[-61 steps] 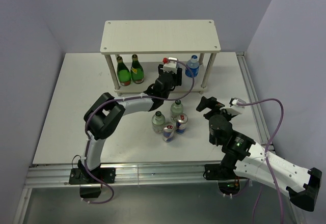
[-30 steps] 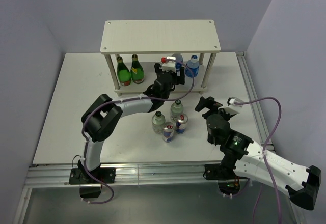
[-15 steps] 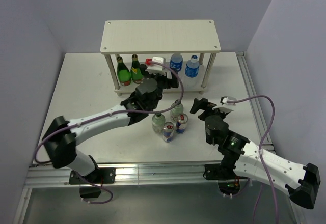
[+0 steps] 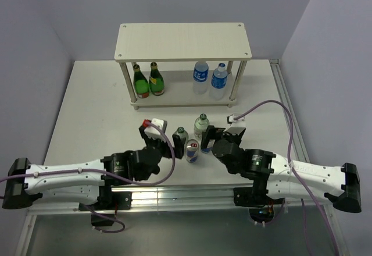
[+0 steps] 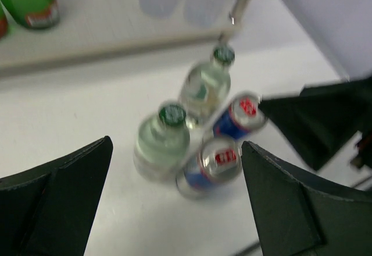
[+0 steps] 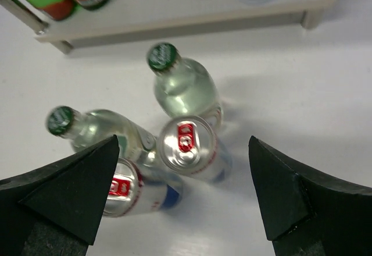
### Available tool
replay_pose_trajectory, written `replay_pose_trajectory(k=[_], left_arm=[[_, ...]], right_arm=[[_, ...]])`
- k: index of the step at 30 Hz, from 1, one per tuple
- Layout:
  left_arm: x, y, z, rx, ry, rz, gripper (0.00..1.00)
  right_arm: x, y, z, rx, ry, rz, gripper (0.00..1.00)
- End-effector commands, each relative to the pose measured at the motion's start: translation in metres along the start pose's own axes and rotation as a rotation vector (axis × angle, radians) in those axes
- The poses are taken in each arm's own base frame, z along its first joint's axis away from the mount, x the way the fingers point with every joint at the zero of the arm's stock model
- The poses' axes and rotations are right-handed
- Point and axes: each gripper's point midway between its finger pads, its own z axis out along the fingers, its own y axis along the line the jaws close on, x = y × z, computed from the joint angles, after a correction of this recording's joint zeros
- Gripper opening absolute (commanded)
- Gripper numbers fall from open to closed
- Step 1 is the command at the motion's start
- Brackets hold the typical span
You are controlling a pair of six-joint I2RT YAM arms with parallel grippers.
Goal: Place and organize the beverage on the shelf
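The left pincer point(image 4: 156, 134) and right pincer point(image 4: 216, 135), both spread apart and empty, flank two green-capped bottles point(image 4: 201, 124) and two cans point(image 4: 192, 150) clustered on the desk point(image 4: 93, 105). On the lower board of the shelf point(image 4: 183, 41), two water bottles point(image 4: 200, 73) stand at the right and two green bottles point(image 4: 140, 82) at the left.

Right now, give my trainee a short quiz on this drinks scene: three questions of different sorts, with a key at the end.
1. True or false: a drink stands on the top board of the shelf.
2. How many blue-silver-red cans stand on the table? A one, B two, C four.
3. Fill in: the left gripper and the right gripper both have their jaws ____.
Key: 1 false; 2 B; 3 open.
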Motion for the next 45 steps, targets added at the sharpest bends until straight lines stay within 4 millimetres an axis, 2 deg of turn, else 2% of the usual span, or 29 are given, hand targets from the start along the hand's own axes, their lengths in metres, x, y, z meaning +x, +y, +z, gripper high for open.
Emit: replay_pose_trajectory(k=[1, 5, 9, 10, 14, 17, 19, 20, 22, 23, 28, 29, 32, 37, 40, 45], left_arm=[[0.037, 0.002, -0.019, -0.019, 0.063, -0.065, 0.99], [0.074, -0.018, -0.033, 0.016, 0.126, -0.032, 0.99], [0.101, -0.033, -0.037, 0.040, 0.170, -0.029, 0.99], [0.106, -0.040, -0.037, 0.064, 0.170, -0.046, 0.99], [0.129, -0.049, -0.033, 0.076, 0.181, -0.057, 0.99], [0.142, -0.049, -0.027, 0.057, 0.169, -0.013, 0.99], [0.142, -0.051, -0.021, 0.044, 0.138, 0.005, 0.99], [0.151, -0.049, -0.018, 0.036, 0.139, 0.038, 0.99], [0.151, -0.055, -0.011, 0.035, 0.117, 0.039, 0.99], [0.158, -0.053, -0.006, 0.022, 0.121, 0.059, 0.99], [0.165, -0.053, 0.016, -0.020, 0.083, 0.078, 0.99], [0.170, -0.050, 0.021, -0.031, 0.084, 0.091, 0.99], [0.170, -0.035, 0.037, -0.105, 0.057, 0.104, 0.99], [0.169, -0.026, 0.052, -0.122, 0.039, 0.092, 0.99], [0.167, -0.021, 0.056, -0.128, 0.027, 0.080, 0.92], [0.169, -0.011, 0.058, -0.138, 0.020, 0.066, 0.67]], right_arm=[[0.021, -0.030, -0.004, 0.118, 0.040, 0.031, 0.99], [0.039, -0.030, -0.003, 0.136, 0.089, 0.054, 0.99], [0.051, -0.026, -0.001, 0.139, 0.113, 0.043, 0.99], [0.054, -0.025, 0.000, 0.139, 0.118, 0.039, 0.99], [0.058, -0.026, 0.001, 0.148, 0.119, 0.030, 0.99], [0.058, -0.028, 0.000, 0.144, 0.116, 0.033, 0.99], [0.059, -0.030, 0.000, 0.144, 0.113, 0.033, 0.99], [0.059, -0.030, -0.001, 0.139, 0.114, 0.033, 0.99], [0.063, -0.031, 0.000, 0.133, 0.115, 0.031, 0.99], [0.063, -0.030, 0.000, 0.130, 0.117, 0.036, 0.99], [0.070, -0.030, 0.002, 0.130, 0.126, 0.032, 0.99], [0.072, -0.030, 0.003, 0.131, 0.129, 0.026, 0.99], [0.075, -0.027, 0.006, 0.121, 0.126, 0.026, 1.00], [0.081, -0.020, 0.011, 0.114, 0.133, 0.000, 1.00], [0.084, -0.012, 0.015, 0.107, 0.130, 0.002, 1.00], [0.094, -0.003, 0.026, 0.121, 0.137, -0.022, 1.00]])
